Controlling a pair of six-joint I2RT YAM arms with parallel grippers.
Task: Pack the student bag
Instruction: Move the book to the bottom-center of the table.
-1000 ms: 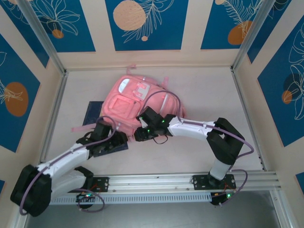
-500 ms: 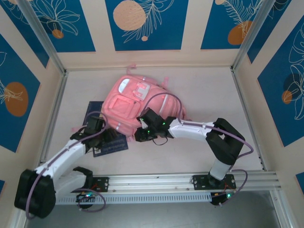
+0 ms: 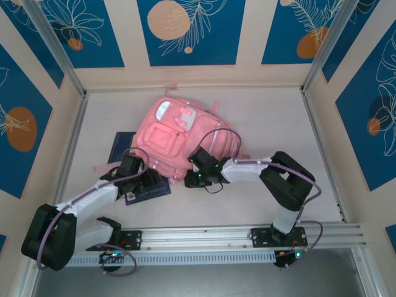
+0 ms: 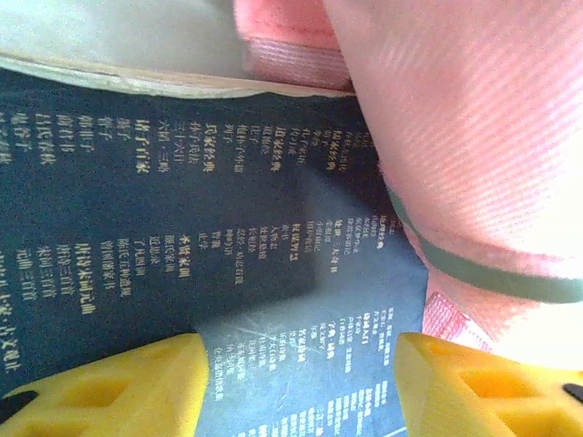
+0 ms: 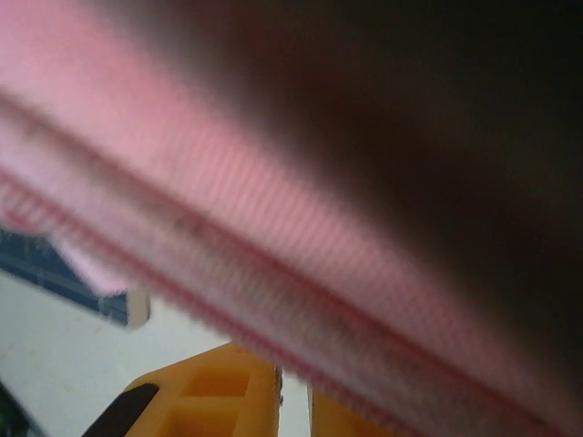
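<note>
While the left gripper [image 4: 301, 350] hangs with jaws apart over a dark blue book [image 4: 182, 228], the student bag [image 3: 176, 133] lies just ahead-right of it, pink edge overlapping the book, long axis running left to right in front of both grippers. Right gripper [image 5: 291, 387] looks pinched on the bag's seam. Book cover: columns of Chinese print, unreadable.

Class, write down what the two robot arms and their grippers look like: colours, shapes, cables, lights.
The left arm and right arm have white links, bulky black joints and looping purple cables, with small green lights. The left gripper and right gripper have blocky yellow fingers with moulded recesses.
</note>
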